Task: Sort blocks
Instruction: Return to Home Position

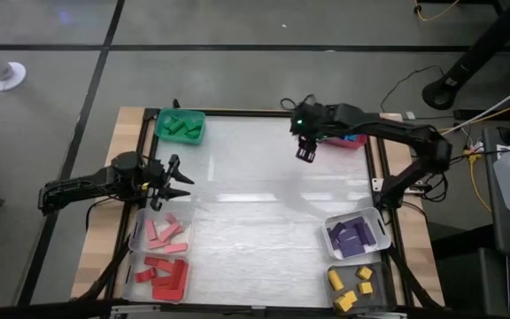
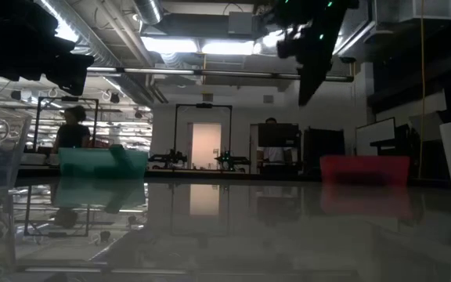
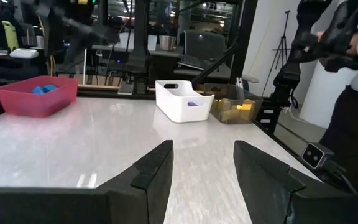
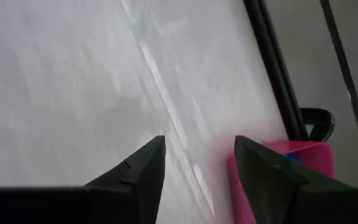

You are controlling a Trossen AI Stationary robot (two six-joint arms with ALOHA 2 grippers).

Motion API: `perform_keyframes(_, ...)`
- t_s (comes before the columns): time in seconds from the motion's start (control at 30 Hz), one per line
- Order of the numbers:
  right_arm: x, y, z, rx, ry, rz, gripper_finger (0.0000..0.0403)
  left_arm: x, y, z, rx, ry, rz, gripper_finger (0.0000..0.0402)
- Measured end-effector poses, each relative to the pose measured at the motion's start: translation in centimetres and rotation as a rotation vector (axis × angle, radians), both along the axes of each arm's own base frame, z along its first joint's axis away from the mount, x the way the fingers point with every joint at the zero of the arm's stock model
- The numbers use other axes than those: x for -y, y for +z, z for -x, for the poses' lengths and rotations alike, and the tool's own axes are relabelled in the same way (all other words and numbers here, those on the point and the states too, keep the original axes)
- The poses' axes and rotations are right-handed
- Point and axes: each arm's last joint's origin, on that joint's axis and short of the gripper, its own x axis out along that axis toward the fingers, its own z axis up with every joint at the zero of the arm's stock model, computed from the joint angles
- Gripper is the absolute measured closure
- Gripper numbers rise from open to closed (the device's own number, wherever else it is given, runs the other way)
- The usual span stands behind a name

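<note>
All blocks lie in bins: green ones in the green bin, blue ones in the red bin, pink and red ones in clear bins at the near left, purple ones and yellow ones at the near right. My left gripper is open and empty at the table's left edge. My right gripper is open and empty, above the table beside the red bin, which also shows in the right wrist view.
The white table top lies between the bins. The low view shows the green bin and the red bin at the far edge. A person stands beyond the table's near side.
</note>
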Motion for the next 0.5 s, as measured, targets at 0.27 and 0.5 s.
perform_keyframes(0.27, -1.6, 3.6, 3.2, 0.161, 0.064, -0.062, 0.021, 0.0, 0.0, 0.0, 0.0, 0.0, 0.0, 0.0243)
perform_keyframes(0.5, -3.6, 1.9, 8.2, 0.178, 0.136, -0.025, 0.021, 0.0, 0.0, 0.0, 0.0, 0.0, 0.0, 0.0243)
